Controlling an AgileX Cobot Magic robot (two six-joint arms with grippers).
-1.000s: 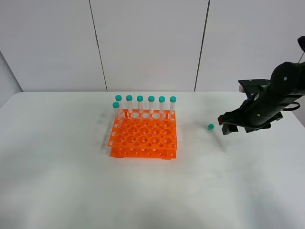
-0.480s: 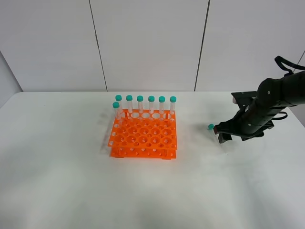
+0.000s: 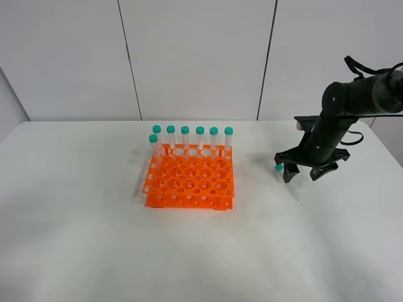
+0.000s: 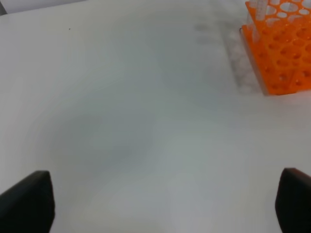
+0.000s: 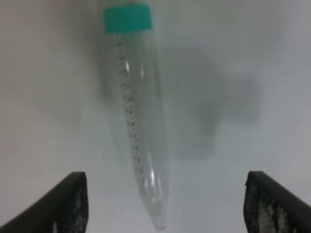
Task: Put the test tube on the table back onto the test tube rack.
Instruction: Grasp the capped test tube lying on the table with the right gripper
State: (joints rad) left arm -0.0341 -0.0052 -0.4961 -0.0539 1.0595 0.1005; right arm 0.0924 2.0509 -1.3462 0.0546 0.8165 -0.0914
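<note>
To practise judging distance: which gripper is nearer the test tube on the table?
Right. The right gripper hovers open over the test tube; the left gripper is off beyond the test tube rack.

We see our right arm as a chain of glossy black, rounded, tube-like segments, with a thin black cable looping off its upper end. Our right gripper is black too, ending in two short pointed fingers whose inner faces look rough, with a fine grey speckle. Our left gripper shows only two matte black, blocky fingertips.
</note>
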